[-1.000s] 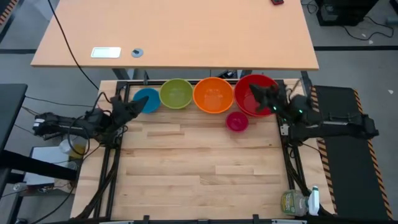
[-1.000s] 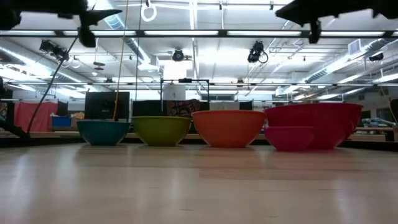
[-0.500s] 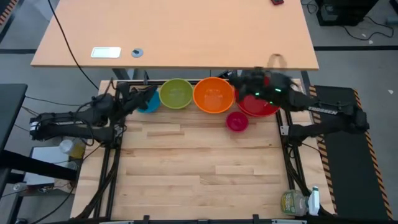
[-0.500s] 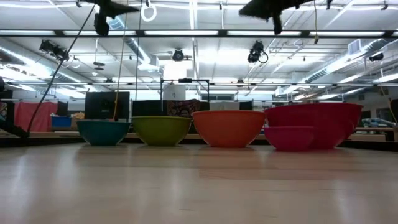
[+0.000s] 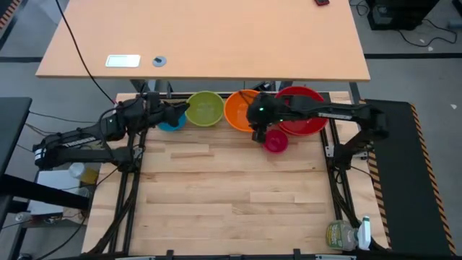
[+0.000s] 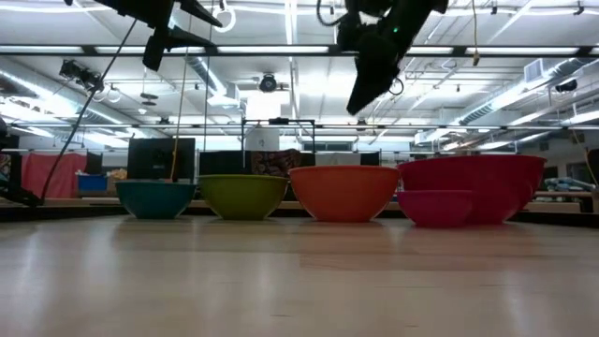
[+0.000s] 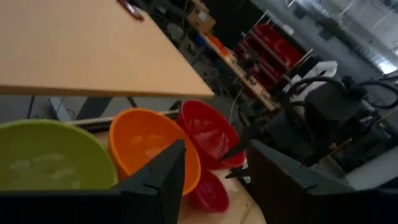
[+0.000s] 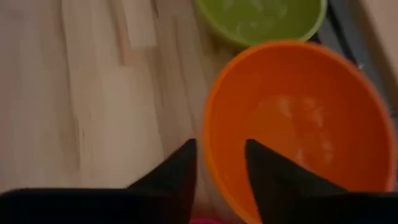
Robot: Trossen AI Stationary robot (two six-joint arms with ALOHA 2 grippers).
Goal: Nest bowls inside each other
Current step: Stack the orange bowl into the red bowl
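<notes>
Orange bowl: our right tool hovers open above its near rim.
Blue bowl: our left tool, open, hangs over it.

Past my worktop I see a tan desk on grey floor, and beyond it a hall under rows of ceiling strip lights.

Right hand now over orange bowl
</notes>
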